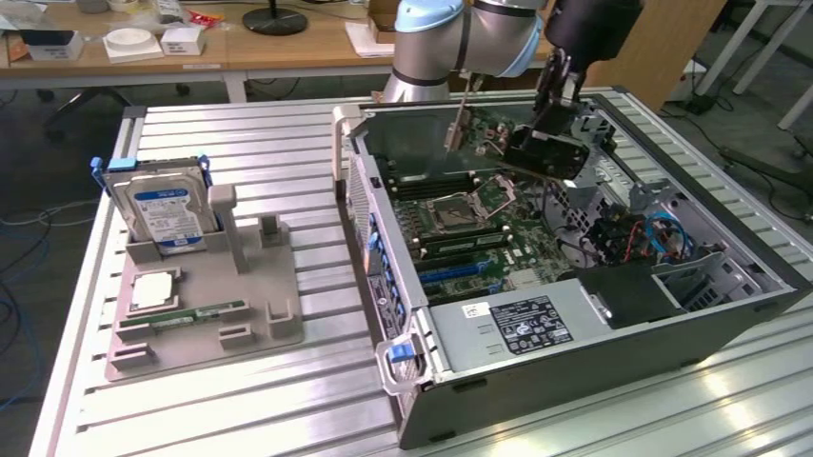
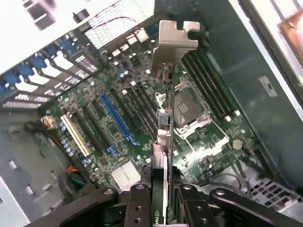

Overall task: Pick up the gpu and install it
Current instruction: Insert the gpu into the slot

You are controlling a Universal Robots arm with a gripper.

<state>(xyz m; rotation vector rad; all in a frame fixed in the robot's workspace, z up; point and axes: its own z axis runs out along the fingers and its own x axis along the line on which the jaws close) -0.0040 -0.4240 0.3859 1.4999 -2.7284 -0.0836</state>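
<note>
holding the gpu (image 2: 163, 137) edge-on, gripper (image 2: 161, 201) part-closed and clamped on the card's near end, with black fingers (image 2: 139, 205) against both faces. hangs clear above the motherboard (image 1: 470, 238) inside the open case (image 1: 584, 352), at about half past one from the cpu socket (image 1: 454, 211) in the exterior view, and not yet seated in any slot.

could go wrong in a few ways. might pivot or slip in the pinch, being thin, flat and smooth. could miss the long blue slot (image 2: 118, 120) if tilted, and scrape the small capacitors and solder points around it. might snag the bracket (image 2: 173, 42) on the case's sheet-metal rear wall.

looks stiff but fragile: green board, bare silvery stamped bracket with a notched tab. sits beside dark ribbed memory slots (image 2: 210, 82) and matte grey case walls.
</note>
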